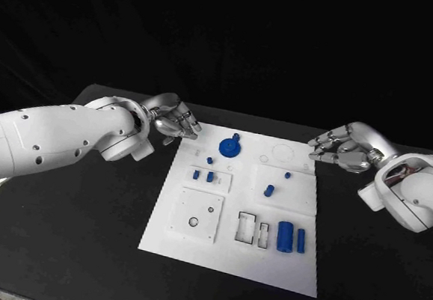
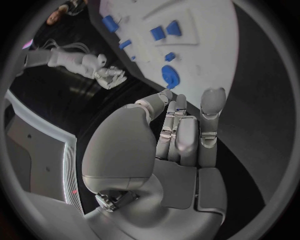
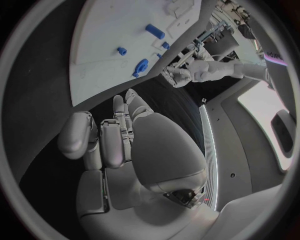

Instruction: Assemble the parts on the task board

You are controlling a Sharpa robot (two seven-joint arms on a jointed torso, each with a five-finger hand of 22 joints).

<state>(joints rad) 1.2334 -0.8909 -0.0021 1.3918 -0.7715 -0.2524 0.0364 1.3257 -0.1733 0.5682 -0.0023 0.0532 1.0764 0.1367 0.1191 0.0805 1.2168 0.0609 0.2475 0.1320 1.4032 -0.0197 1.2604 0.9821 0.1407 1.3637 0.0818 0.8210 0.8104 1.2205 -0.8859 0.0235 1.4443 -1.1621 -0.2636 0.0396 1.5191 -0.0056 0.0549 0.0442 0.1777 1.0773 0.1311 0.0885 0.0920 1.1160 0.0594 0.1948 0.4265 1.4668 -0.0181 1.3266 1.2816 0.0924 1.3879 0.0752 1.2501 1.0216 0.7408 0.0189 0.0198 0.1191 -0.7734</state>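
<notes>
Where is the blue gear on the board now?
In the head view the gear sits on the board near its far edge, towards the robot's left, close to the left hand.

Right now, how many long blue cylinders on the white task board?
2: a thick blue cylinder and a thinner blue cylinder beside it, right of the rectangular slots by the board's near edge. Smaller blue parts lie farther back.
</notes>
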